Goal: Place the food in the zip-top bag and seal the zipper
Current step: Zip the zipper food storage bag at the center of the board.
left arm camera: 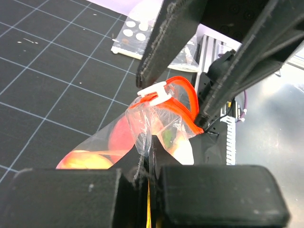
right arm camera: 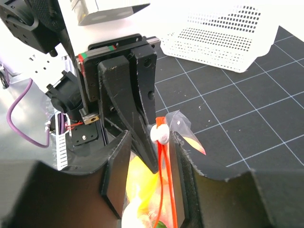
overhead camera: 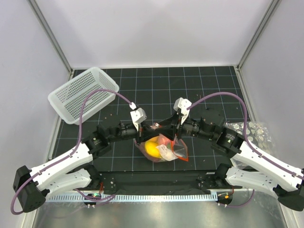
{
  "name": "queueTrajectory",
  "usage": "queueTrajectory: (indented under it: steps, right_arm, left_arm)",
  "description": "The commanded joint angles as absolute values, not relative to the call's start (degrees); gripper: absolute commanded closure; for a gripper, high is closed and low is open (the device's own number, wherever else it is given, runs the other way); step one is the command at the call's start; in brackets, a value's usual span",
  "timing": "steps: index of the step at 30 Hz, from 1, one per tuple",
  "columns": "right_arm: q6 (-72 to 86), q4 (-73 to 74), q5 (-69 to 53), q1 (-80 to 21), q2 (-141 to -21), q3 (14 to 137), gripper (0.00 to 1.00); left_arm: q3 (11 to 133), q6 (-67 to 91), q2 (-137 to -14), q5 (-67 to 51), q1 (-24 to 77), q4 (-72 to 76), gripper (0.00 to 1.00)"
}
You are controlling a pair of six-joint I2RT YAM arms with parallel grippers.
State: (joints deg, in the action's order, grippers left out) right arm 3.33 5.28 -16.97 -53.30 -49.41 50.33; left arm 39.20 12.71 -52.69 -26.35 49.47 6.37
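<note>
The zip-top bag (overhead camera: 166, 151) sits on the black gridded worktop (overhead camera: 190, 90) between the two arms. The food is inside it, with a yellow pear (overhead camera: 152, 147) and a pink-red peach (left arm camera: 118, 135) showing through the plastic, so loading looks done. The left gripper (left arm camera: 148, 161) is clenched on the bag's clear film near the mouth, and the right gripper (right arm camera: 149, 147) stands parted astride the red-orange zipper (left arm camera: 183, 102) by its white slider (left arm camera: 153, 91). The strip bows in a loop, so sealing appears unfinished.

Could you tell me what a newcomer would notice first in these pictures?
Probably the left end effector and right end effector meeting mid-table over the clear zip-top bag, its yellow fruit and red-orange zipper vivid against the black mat. Next, the white perforated basket at the far left.
</note>
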Motion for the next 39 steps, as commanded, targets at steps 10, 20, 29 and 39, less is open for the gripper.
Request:
queueTrajectory:
  steps: [10,20,29,39]
  right_arm:
    - [4.3,2.8,-14.3,-53.7,-50.4,51.2,0.84]
    - [6.1,2.6,-15.6,-53.5,-50.0,51.6,0.99]
    - [8.6,3.5,-20.8,-53.6,-48.0,52.6,0.99]
    - [9.0,3.3,-23.7,-53.6,-49.7,53.1,0.99]
  left_arm:
    - [42.2,12.7,-53.4,-31.3,49.3,9.1,1.0]
    - [41.9,12.8,-51.9,-30.6,49.3,9.1,0.66]
    - [40.3,13.7,-48.3,-31.2,49.4,12.0,0.52]
    - [40.1,13.7,-48.7,-31.9,49.3,13.1,1.0]
